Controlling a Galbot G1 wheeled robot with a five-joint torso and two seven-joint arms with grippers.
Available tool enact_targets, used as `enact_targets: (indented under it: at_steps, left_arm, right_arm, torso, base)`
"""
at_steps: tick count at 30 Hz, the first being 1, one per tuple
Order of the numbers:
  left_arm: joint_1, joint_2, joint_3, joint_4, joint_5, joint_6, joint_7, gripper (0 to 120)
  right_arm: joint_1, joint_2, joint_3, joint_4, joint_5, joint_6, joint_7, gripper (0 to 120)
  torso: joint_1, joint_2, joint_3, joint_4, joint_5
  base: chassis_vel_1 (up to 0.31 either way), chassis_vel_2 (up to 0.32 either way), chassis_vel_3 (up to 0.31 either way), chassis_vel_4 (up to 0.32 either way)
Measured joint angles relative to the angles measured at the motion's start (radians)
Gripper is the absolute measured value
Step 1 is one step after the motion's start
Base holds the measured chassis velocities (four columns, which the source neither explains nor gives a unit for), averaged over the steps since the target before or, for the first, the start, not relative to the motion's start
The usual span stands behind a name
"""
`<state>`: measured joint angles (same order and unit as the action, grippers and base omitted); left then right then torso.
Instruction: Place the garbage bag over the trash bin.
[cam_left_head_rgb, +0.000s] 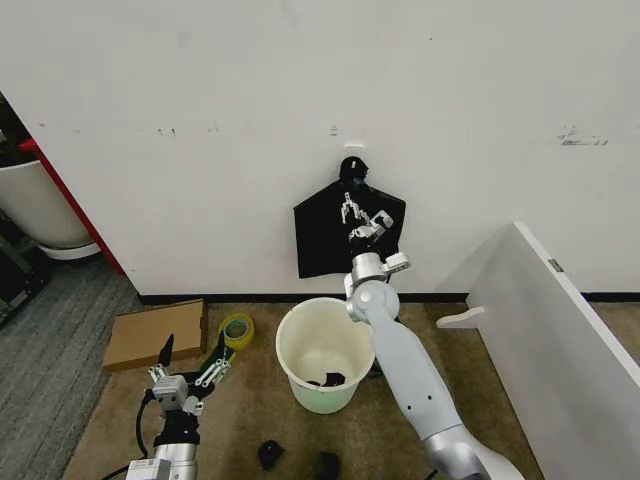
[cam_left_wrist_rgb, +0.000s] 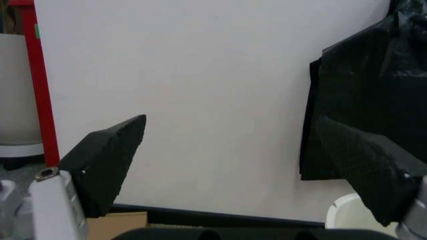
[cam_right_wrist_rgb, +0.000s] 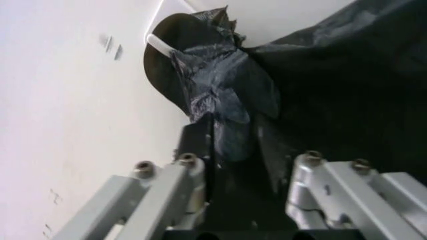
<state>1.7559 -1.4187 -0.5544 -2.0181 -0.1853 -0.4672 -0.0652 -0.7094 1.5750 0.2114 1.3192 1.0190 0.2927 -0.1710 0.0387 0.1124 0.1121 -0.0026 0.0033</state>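
The white wall (cam_left_head_rgb: 300, 120) carries a flat black stack of garbage bags (cam_left_head_rgb: 322, 235), house-shaped, hung from a hook by a knotted top (cam_left_head_rgb: 353, 168); its long axis runs up and down, with the knot at the top and the wide lower edge just above the baseboard. A white panel (cam_left_head_rgb: 560, 330) leans at the right side of the floor.

The right arm reaches up from the lower right, passing over the trash bin, and its right gripper (cam_left_head_rgb: 350, 212) is on the face of the stack, below the knot. In the right wrist view the jaws stand slightly apart, with wrinkled black film gathered between them beneath the knot (cam_right_wrist_rgb: 213, 85); whether they actually clamp the film cannot be told.

The trash bin (cam_left_head_rgb: 290, 345) stands upright on the brown floor, just in front of the wall and directly under the stack, mouth open upward. A small black scrap (cam_left_head_rgb: 327, 380) lies at its bottom.

A flattened cardboard box (cam_left_head_rgb: 155, 333) lies on the floor to the bin's left, with a roll of tape (cam_left_head_rgb: 236, 329) between them.

The left gripper (cam_left_head_rgb: 190, 365) is low at the front left, near the cardboard, its jaws spread wide and holding nothing. Two more black scraps (cam_left_head_rgb: 270, 453) lie on the floor in front of the bin.
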Motion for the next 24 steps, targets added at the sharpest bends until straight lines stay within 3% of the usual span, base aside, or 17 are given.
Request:
enact_targets:
  at_steps: [6, 12, 20, 24]
  left_arm:
    - [-0.001, 0.006, 0.002, 0.000, -0.002, -0.001, -0.002, 100]
    - [0.000, 0.011, 0.005, 0.006, -0.002, -0.010, -0.002, 100]
    - [-0.005, 0.017, 0.002, 0.014, -0.004, -0.013, -0.008, 100]
    - [-0.008, 0.017, 0.001, 0.022, -0.005, -0.014, -0.009, 100]
  right_arm:
    - [-0.054, -0.015, -0.011, 0.042, -0.027, 0.001, 0.001, 0]
    - [-0.061, -0.008, -0.011, 0.048, -0.030, 0.004, 0.011, 0]
    - [-0.040, 0.010, -0.011, 0.087, 0.076, -0.025, 0.134, 26]
    - [-0.033, 0.013, -0.010, 0.113, 0.097, -0.071, 0.201, 45]
  torso:
    - [0.000, 0.000, 0.000, -0.0001, 0.0000]
    - [0.000, 0.000, 0.000, -0.0001, 0.0000]
    - [0.000, 0.000, 0.000, 0.0000, 0.0000]
    - [0.000, 0.000, 0.000, -0.0001, -0.0001]
  base:
    - [0.000, 0.000, 0.000, 0.000]
    - [0.000, 0.000, 0.000, 0.000]
    - [0.000, 0.000, 0.000, 0.000]
    - [0.000, 0.000, 0.000, 0.000]
